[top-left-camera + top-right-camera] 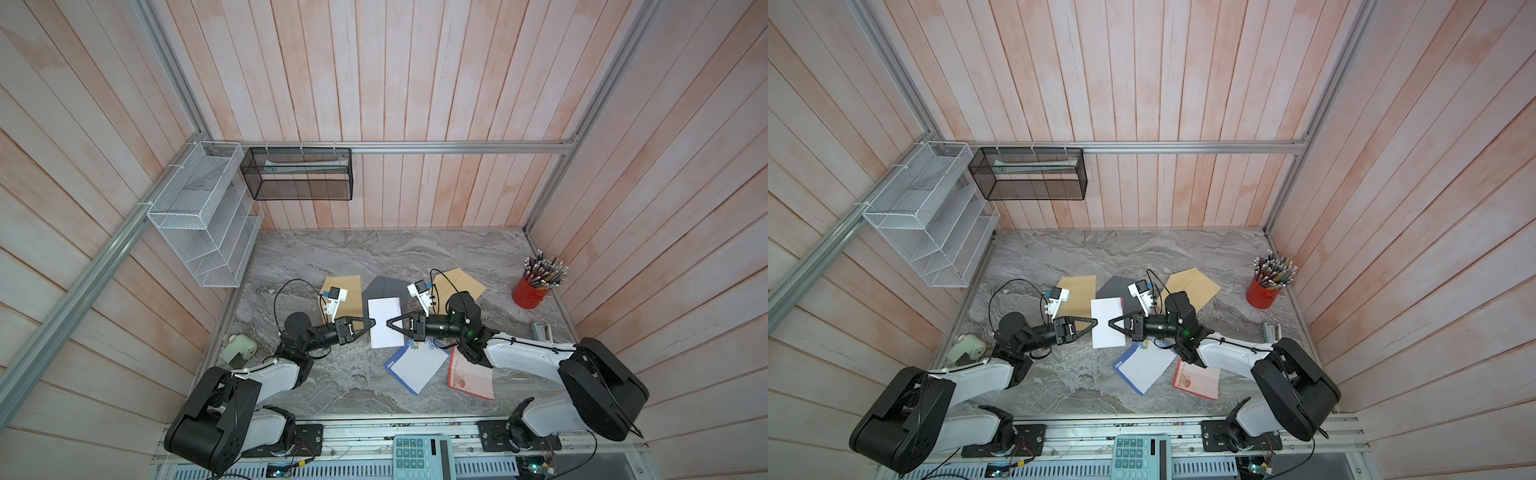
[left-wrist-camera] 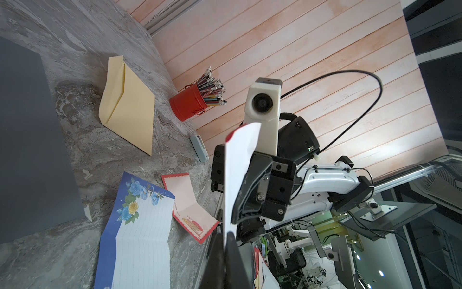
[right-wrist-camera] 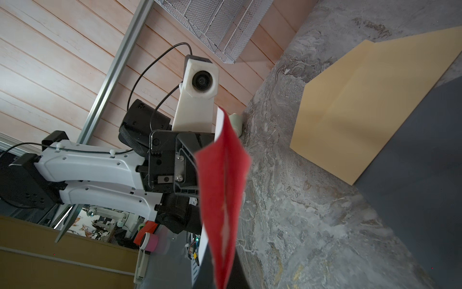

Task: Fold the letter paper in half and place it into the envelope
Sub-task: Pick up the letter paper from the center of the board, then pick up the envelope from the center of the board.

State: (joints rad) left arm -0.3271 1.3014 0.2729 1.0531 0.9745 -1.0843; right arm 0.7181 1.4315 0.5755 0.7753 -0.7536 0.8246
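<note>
- The paper (image 1: 385, 332) hangs clear above the middle of the table (image 1: 353, 257), between the two arms. In both top views (image 1: 1106, 334) we see only its white face.
- In the right wrist view the paper (image 3: 222, 190) shows a red face, close and blurred. It hides that gripper's own fingertips, and we cannot tell whether it is a single sheet or already doubled.
- In the left wrist view the paper (image 2: 237, 175) appears almost edge-on, white with one red corner, and it covers the tips of the right gripper beyond it.
- The left gripper (image 1: 372, 323) is pressed together on the middle of the paper's left long edge.
- The right gripper (image 1: 389, 323) comes in from the opposite side with its tip over the sheet's middle, jaws closed on the paper. The two tips sit near each other.
- The paper's long axis runs near to far, toward the back wall (image 1: 415, 187), and the grippers point at each other across its short axis.
- Below its far end lies a gray sheet (image 1: 386, 286).
- A tan left envelope (image 1: 353, 291) is partly hidden by a camera (image 1: 336, 294). A tan right envelope (image 1: 461, 280) is partly hidden by the right arm (image 1: 523, 353).
- Nearer us lie a blue sheet (image 1: 415, 365) and a red-edged sheet (image 1: 471, 378), the latter partly under that arm.
- A cup of pencils (image 1: 530, 293) stands near the right wall.
</note>
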